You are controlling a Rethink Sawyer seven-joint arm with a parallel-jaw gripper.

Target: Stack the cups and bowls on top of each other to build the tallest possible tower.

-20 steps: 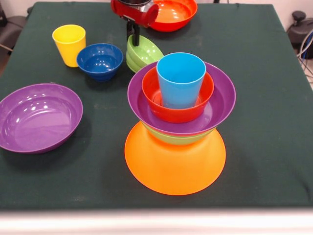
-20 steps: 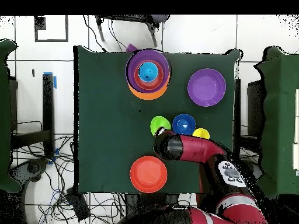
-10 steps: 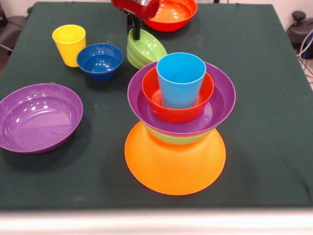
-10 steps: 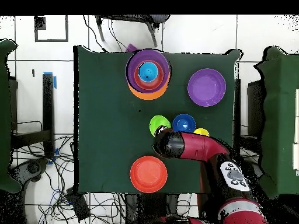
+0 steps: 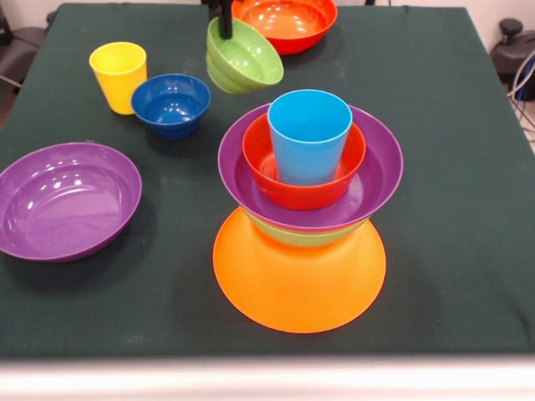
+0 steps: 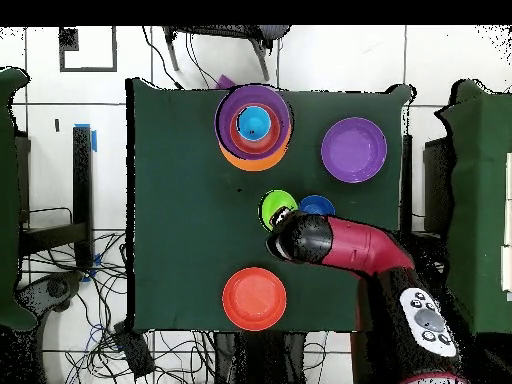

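The pincer (image 5: 224, 25) is clamped on the rim of a green bowl (image 5: 244, 57), which hangs tilted above the table (image 5: 468, 167). Below and in front of it stands the tower (image 5: 305, 209), 1 blue cup (image 5: 308, 134) on top. A yellow cup (image 5: 118, 75) and blue bowl (image 5: 170, 104) sit beside it.

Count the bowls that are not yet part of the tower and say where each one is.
4. The green bowl hangs tilted from the gripper, clear of the table. The dark blue bowl sits beside the yellow cup. The purple bowl and red-orange bowl sit alone.
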